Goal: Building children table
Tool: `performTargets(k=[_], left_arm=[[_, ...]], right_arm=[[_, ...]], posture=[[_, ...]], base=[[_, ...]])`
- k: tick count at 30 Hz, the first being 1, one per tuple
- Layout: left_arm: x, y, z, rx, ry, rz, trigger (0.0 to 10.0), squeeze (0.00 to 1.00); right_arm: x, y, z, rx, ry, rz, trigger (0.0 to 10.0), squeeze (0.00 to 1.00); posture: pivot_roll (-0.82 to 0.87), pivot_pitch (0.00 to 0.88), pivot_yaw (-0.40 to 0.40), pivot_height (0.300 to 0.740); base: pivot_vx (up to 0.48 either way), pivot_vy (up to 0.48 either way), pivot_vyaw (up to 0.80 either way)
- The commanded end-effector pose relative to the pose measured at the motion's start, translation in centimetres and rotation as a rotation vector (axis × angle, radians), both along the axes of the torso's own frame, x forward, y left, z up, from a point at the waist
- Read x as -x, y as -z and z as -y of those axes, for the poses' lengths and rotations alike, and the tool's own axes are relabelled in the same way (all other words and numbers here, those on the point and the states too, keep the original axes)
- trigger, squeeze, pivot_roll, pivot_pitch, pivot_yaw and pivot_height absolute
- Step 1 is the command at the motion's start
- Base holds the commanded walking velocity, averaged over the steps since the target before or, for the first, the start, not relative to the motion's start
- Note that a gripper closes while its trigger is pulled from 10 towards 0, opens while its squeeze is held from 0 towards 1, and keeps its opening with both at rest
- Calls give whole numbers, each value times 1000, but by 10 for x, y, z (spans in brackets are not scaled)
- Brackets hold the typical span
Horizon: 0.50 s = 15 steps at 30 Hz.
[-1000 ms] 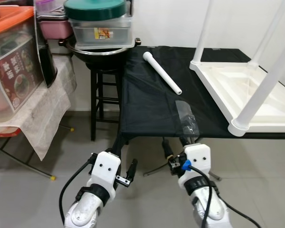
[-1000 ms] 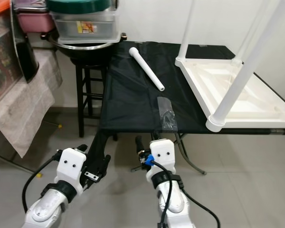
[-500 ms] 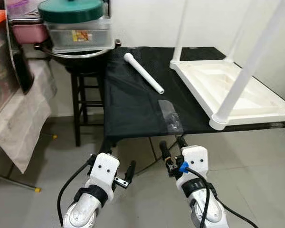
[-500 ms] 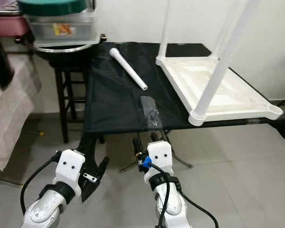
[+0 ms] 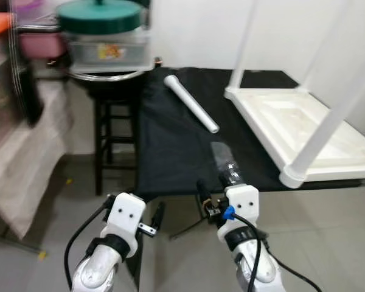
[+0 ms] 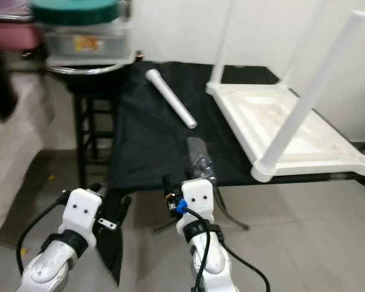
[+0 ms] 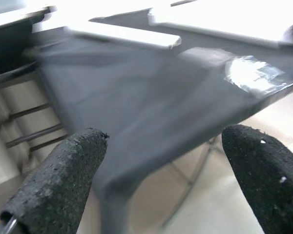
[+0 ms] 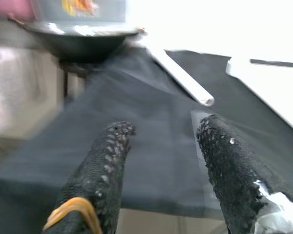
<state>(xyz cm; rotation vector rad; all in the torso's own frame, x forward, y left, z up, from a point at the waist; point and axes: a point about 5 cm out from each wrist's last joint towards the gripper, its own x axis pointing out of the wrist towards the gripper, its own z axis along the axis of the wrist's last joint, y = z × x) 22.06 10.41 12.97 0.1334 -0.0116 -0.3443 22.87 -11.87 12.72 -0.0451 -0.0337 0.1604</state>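
A white children's table [image 5: 304, 125] lies upside down on a black-covered table [image 5: 170, 152], with its legs [image 6: 307, 91] pointing up. One loose white leg [image 5: 191, 111] lies on the black cloth to its left. A small clear plastic bag [image 5: 225, 165] sits near the front edge. Both grippers hang low in front of that edge, above the floor. My left gripper [image 5: 155, 216] is open, its fingers [image 7: 63, 180] wide apart with nothing between them. My right gripper [image 5: 212, 190] is open too, just below the bag, and its fingers [image 8: 100, 170] are empty.
A black stool [image 5: 112, 115] to the left carries a metal basin and a plastic box with a green lid [image 5: 103, 15]. Further left a cloth-draped side table [image 5: 24, 146] is blurred. Grey tiled floor [image 5: 328, 243] lies below.
The whole picture has shifted and blurred, so the camera has moved. Both grippers stay low before the table edge, still open.
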Motion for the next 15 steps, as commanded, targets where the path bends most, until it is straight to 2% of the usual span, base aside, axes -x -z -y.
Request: performTargets(k=[1,10,15], left_arm=[[3,5,-8,-15,-24,-15,10000,0],[2,7,-8,-11,-30,-24,10000,0],[2,7,-10,-5,-46,-33,10000,0]], right_arm=[[-3,-2,-8,-20,-28,6,10000,0],[-3,-3,-8,-22,-23,9,10000,0],[-13,-12,-3,-33,29,41,10000,0]], posture=[[92,0,-73,740],[90,0,-76,740],[94,0,-79,740]], base=[[375,0,0],[364,0,0],[0,0,0]])
